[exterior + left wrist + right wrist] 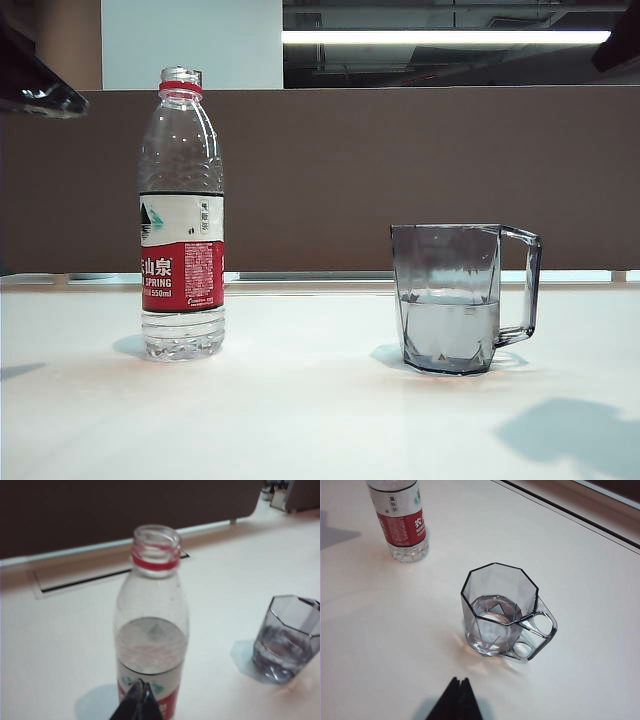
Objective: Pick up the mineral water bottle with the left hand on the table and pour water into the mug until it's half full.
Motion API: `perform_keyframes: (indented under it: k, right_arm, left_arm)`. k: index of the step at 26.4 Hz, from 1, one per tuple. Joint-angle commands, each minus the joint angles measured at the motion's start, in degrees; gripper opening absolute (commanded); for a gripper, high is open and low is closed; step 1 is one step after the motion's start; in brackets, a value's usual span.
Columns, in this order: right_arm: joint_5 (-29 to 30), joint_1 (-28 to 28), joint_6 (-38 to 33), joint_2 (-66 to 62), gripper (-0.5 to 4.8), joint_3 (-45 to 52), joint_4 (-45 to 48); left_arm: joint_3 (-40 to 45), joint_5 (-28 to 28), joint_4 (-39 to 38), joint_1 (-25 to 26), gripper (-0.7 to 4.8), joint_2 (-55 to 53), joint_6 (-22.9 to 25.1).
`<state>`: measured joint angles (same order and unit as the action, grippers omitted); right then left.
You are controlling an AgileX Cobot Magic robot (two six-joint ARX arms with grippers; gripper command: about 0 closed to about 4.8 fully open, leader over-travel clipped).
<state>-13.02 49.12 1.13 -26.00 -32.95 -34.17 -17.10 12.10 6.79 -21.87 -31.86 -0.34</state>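
The mineral water bottle (pixel 182 240) stands upright and uncapped on the white table (pixel 300 420), left of the mug (pixel 450 300). Nothing holds the bottle. Its water reaches about the label's top edge (pixel 152 630). The smoky faceted mug (pixel 500 610) has its handle turned away from the bottle, and water stands in it to about mid-height. My left gripper (pixel 141 685) is shut and empty, raised on the near side of the bottle, higher than its label. My right gripper (pixel 461 681) hangs shut and empty above the table, a short way from the mug.
A brown partition (pixel 400 170) runs behind the table. A long cable slot (pixel 85 580) is cut into the tabletop at the back. A dark part of the left arm (pixel 40 92) shows in the upper left corner of the exterior view.
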Motion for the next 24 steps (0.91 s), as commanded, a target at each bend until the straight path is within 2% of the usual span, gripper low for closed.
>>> perform_keyframes:
  k: [1,6,11,15,18,24]
  right_arm:
    - [0.07,-0.02,-0.04,0.09,-0.04,-0.24,0.98]
    - [0.07,-0.02,-0.04,0.09,-0.04,-0.24,0.98]
    - [0.07,0.0,-0.04,0.09,-0.04,-0.22,0.96]
    - [0.07,0.0,-0.04,0.09,-0.04,-0.22,0.98]
    - [0.07,0.0,-0.04,0.09,-0.04,-0.22,0.98]
    - [0.07,0.0,-0.04,0.09,-0.04,-0.22,0.98]
  left_arm:
    - [1.2,-1.49,2.82,-0.02,-0.05,3.32,-0.33]
    - [3.08,-4.94,1.42,0.37,-0.06,10.38,-0.28]
    - [5.51,-5.03,-0.35,3.54,-0.06,15.98,-0.35]
    - [7.8,-1.79,-3.58,9.81,-0.06,22.38,-0.57]
    - [8.94,-2.97,-5.75,13.73,-0.06,26.27,-0.59]
    - [13.14,-3.13,-5.84,18.08,-0.06,31.65,-2.25]
